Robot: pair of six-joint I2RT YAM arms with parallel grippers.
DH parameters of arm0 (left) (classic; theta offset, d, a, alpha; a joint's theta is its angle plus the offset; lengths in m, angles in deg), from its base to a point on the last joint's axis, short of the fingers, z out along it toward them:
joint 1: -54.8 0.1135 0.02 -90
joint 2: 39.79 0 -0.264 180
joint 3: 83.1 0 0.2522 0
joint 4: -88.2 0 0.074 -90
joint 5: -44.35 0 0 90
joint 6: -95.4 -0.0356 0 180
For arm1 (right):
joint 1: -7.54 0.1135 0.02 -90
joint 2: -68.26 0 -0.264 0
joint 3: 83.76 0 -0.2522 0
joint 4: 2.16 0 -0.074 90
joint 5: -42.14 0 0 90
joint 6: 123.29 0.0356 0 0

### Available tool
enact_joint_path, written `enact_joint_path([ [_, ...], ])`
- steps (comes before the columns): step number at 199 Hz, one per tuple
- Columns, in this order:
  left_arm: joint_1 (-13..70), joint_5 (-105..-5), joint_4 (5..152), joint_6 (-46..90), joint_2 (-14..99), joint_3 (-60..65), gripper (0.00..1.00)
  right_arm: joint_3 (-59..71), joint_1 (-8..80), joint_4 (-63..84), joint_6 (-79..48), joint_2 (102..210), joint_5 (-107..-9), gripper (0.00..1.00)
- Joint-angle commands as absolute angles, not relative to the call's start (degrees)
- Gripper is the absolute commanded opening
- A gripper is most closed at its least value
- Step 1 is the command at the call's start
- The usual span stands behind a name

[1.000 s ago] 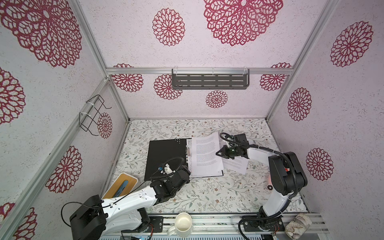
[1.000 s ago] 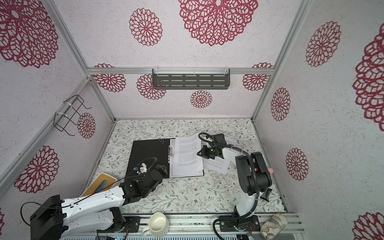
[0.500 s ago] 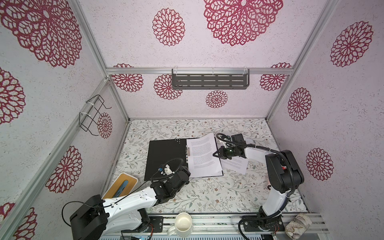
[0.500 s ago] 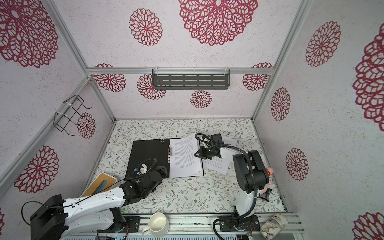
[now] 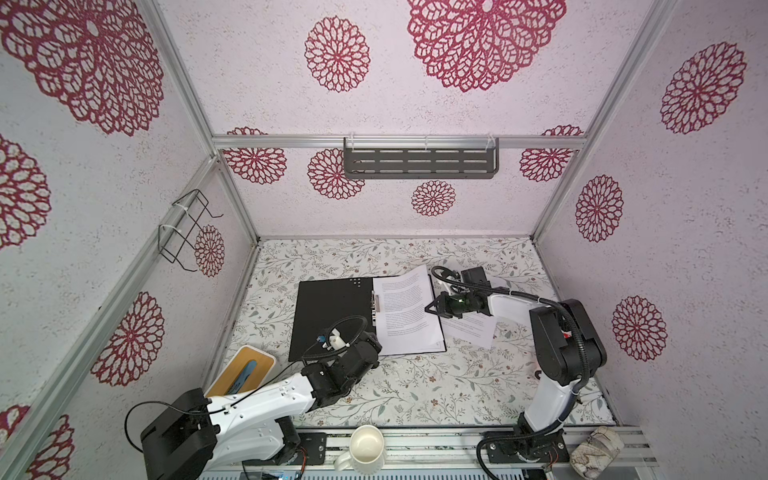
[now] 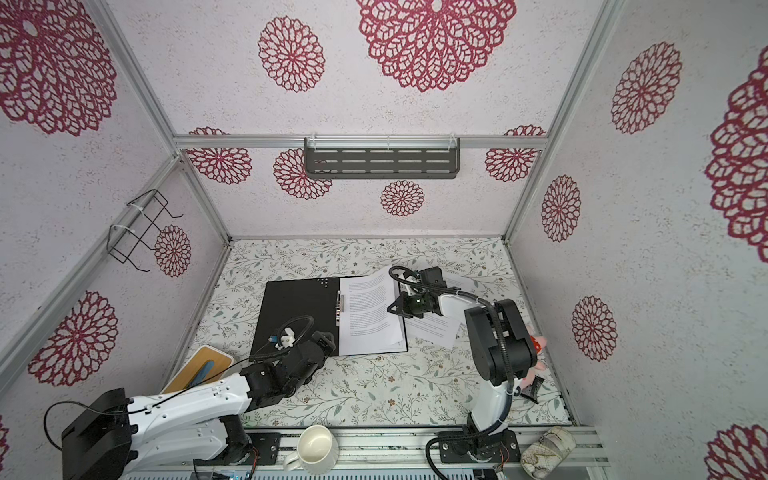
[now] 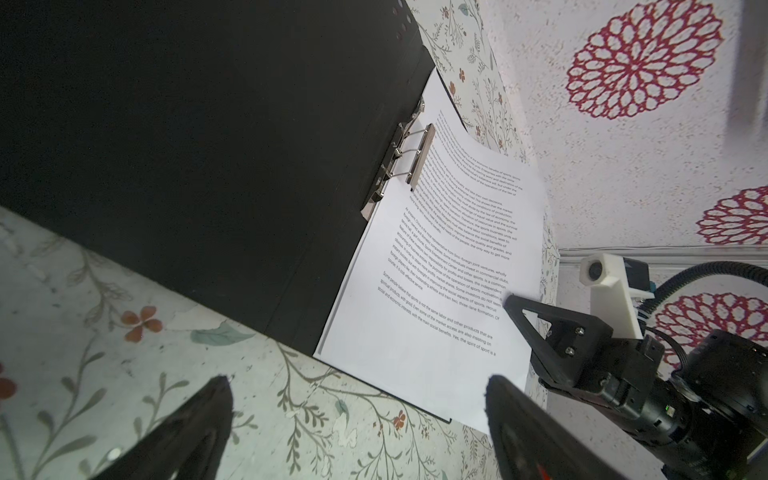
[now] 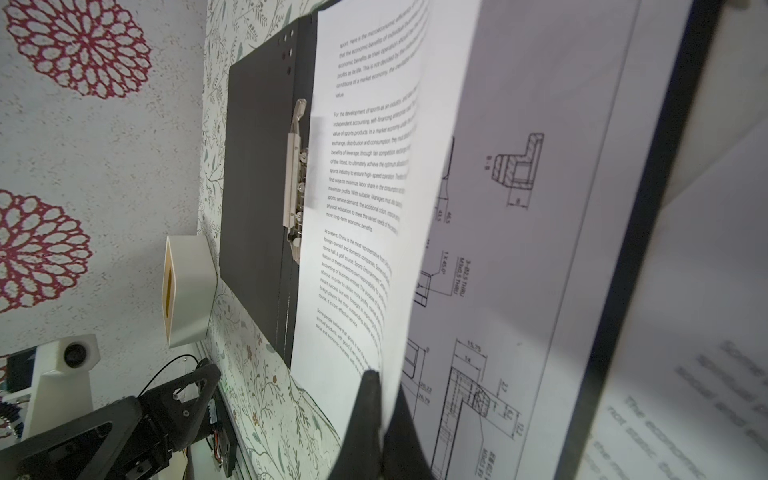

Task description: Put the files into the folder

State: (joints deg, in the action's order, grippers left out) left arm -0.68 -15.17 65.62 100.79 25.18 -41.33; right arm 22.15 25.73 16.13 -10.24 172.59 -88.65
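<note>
As the floral table (image 5: 415, 386) spreads beneath both sets of jaws, the folder (image 5: 332, 316) lies open and flat on it, black inside up. Its near edge is just ahead of the left jaws, and its right half is under the right jaws.

Text sheet (image 5: 407, 316): rests on the folder's right half. Its outer edge is raised and curled, and that edge runs between the right jaws.

Drawing sheet (image 8: 519, 249): lies flat in the folder beneath the lifted text sheet, just past the right jaws. Black line drawings show on it.

Loose sheet (image 5: 469, 330): carries printed text and lies on the table outside the folder, just beside its right edge and behind the right jaws. Whether it touches the folder cannot be told.

Left gripper (image 7: 353, 399): jaws are spread wide and hold nothing. Only bare table lies between them, with the folder's near corner and the text sheet ahead.

Right gripper (image 5: 432, 308): jaws are closed, pinching the text sheet's outer edge, one finger on each face of the paper.

Clip (image 7: 415, 158): a metal bar along the folder's spine at the text sheet's inner edge. It is well ahead of the left jaws and across the sheet from the right jaws.
</note>
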Motion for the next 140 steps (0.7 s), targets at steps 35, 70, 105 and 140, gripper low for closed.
enact_joint_path([
  [35,0.14,-14.56,66.27,100.41,25.33,-41.65,0.98,21.14,26.26,15.99,-10.6,172.68,-88.72,0.0],
  [70,0.12,-14.37,66.05,100.5,25.05,-41.65,0.98,21.09,26.26,16.69,-10.15,172.13,-87.2,0.08],
  [105,0.14,-14.26,63.71,100.46,25.14,-40.39,0.98,20.53,26.17,17.13,-8.31,171.19,-84.15,0.44],
  [140,0.15,-14.36,60.56,100.12,25.65,-38.21,0.98,19.25,25.92,19.51,-7.22,169.62,-80.46,0.58],
])
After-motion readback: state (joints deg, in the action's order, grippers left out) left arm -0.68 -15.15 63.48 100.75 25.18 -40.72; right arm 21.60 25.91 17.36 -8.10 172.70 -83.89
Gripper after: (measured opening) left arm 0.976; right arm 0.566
